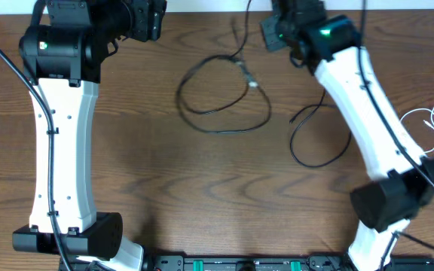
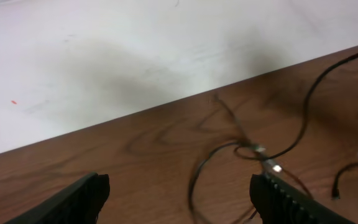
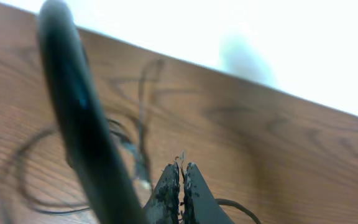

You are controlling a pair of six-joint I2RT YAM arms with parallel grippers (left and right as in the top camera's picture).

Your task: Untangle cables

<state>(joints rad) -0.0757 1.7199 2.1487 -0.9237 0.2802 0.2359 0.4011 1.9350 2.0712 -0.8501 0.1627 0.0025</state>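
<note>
Looping black cable (image 1: 224, 131) lies between hands — left hand (image 2: 179, 184) open, right hand (image 3: 182, 169) pinched shut.

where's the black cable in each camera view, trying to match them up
overhead: the black cable lies in loops at top centre, with another loop further right.
left wrist: black cable right of centre, small plugs showing, strands running to the right border.
right wrist: black cable blurred, at left, behind the thick wire.
shared landmark: the far table edge, where brown wood meets white.
</note>
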